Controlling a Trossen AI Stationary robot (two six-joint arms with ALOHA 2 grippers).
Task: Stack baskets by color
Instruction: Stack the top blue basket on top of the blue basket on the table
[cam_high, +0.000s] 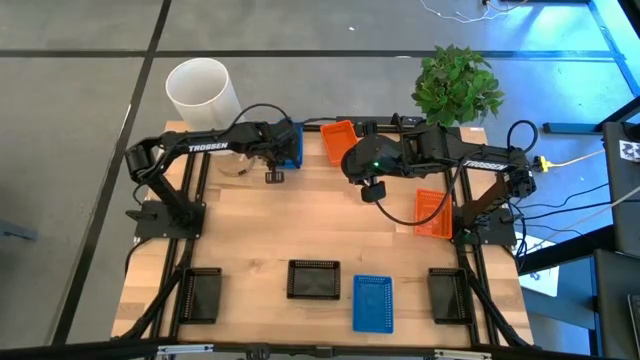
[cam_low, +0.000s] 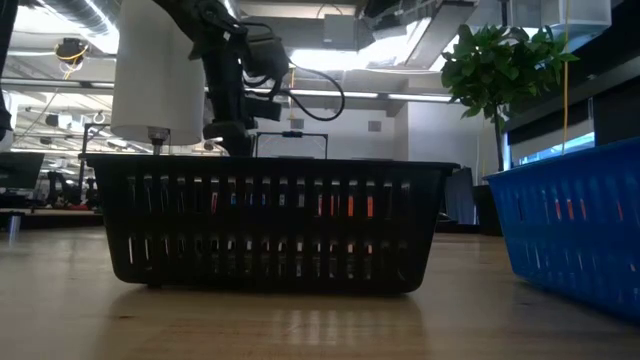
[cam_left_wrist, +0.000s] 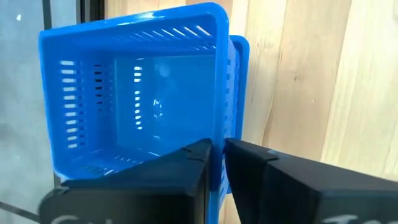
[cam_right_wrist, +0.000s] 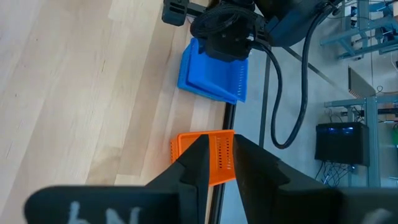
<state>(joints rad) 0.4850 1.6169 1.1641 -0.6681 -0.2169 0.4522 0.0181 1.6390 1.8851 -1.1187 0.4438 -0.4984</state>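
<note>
At the table's far edge two blue baskets (cam_high: 290, 143) sit one in the other, the upper one (cam_left_wrist: 134, 93) tilted in the lower (cam_left_wrist: 241, 87). My left gripper (cam_left_wrist: 217, 155) stands over them, slightly open, one finger inside the upper basket's wall and one outside. An orange basket (cam_high: 338, 140) lies beside them. My right gripper (cam_right_wrist: 221, 152) hangs open above the table near it, holding nothing. Another orange basket (cam_high: 432, 213) lies at the right. A black basket (cam_high: 313, 280) and a blue one (cam_high: 372, 303) lie near the front edge. My left gripper straddles the upper blue basket's side wall (cam_left_wrist: 217, 134) near one corner, coming from above at a slant. A narrow gap shows between the fingers; I cannot tell whether they touch the wall. The basket rests tilted in the lower one.
A tall white cylinder (cam_high: 203, 92) stands at the far left corner and a potted plant (cam_high: 457, 85) at the far right. Two more black baskets (cam_high: 203, 295) (cam_high: 447, 295) lie near the front corners. Bare wood (cam_high: 300, 215) spreads across the middle.
</note>
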